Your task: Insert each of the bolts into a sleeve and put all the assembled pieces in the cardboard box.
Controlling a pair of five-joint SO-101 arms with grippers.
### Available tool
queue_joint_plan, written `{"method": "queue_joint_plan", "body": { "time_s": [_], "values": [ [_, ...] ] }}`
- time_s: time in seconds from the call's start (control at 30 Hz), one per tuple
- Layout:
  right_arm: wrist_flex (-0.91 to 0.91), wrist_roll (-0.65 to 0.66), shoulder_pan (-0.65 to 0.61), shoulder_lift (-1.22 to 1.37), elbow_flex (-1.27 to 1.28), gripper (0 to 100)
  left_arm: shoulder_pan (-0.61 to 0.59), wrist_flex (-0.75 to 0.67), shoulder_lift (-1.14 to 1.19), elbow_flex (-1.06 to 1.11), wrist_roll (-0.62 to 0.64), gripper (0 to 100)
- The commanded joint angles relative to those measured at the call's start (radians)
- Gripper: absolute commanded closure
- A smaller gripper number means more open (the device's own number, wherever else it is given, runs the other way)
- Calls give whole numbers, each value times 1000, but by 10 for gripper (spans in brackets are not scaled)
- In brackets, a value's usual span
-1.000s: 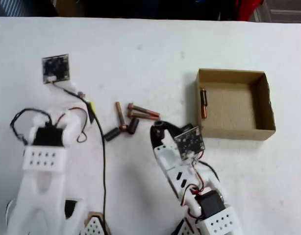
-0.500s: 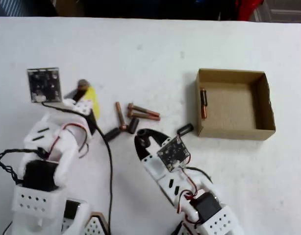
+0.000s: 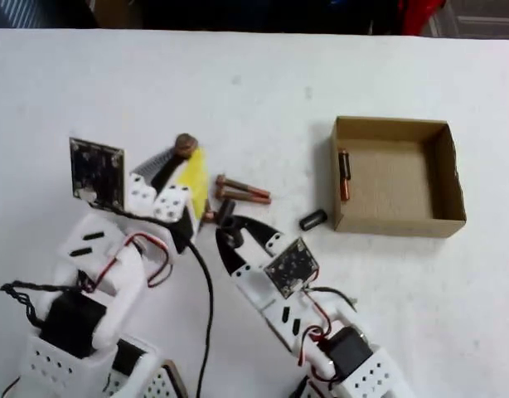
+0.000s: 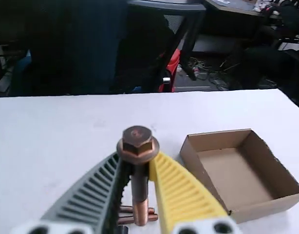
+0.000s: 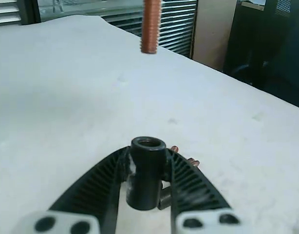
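My left gripper (image 3: 186,156), with one grey and one yellow finger, is shut on a copper bolt (image 4: 138,146) held upright, head up (image 3: 186,144). Just beside it my black right gripper (image 3: 226,225) is shut on a black sleeve (image 5: 146,168), standing upright with its bore facing up. The held bolt's threaded end (image 5: 150,27) hangs above and beyond that sleeve. Two loose bolts (image 3: 240,190) lie on the table between the grippers and the cardboard box (image 3: 441,178). One assembled piece (image 3: 344,175) lies inside the box by its left wall.
A loose black sleeve (image 3: 313,220) lies just left of the box's near corner. The box (image 4: 266,187) is open at the top. White tabletop stretches behind the parts and to the right of the box. Cables trail from both arms.
The left arm has swung right and forward with its bolt, up to the right gripper. The right gripper has moved left from near the box to the loose parts and now holds a sleeve.
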Motion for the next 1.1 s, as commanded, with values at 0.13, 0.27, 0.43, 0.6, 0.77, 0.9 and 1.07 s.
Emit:
{"method": "queue_joint_plan", "body": {
  "time_s": [0.13,0.27,0.43,0.6,0.77,0.9,1.07],
  "values": [
    [-84,17,-10,-15,9,981,79,-123,-35,77,0,977],
    [-128,17,-8,-15,9,981,87,-146,-35,81,5,977],
    [-150,17,-7,-8,9,981,87,-141,-35,78,6,977],
    [-148,17,-5,-10,9,981,87,-140,-36,80,8,977],
    [-148,15,-4,-12,9,981,87,-127,-105,83,8,977],
    [-148,15,-4,-13,9,981,87,-106,-157,120,9,977],
    [-148,15,-4,-10,9,981,116,-104,-182,160,9,977]
  ]
}}
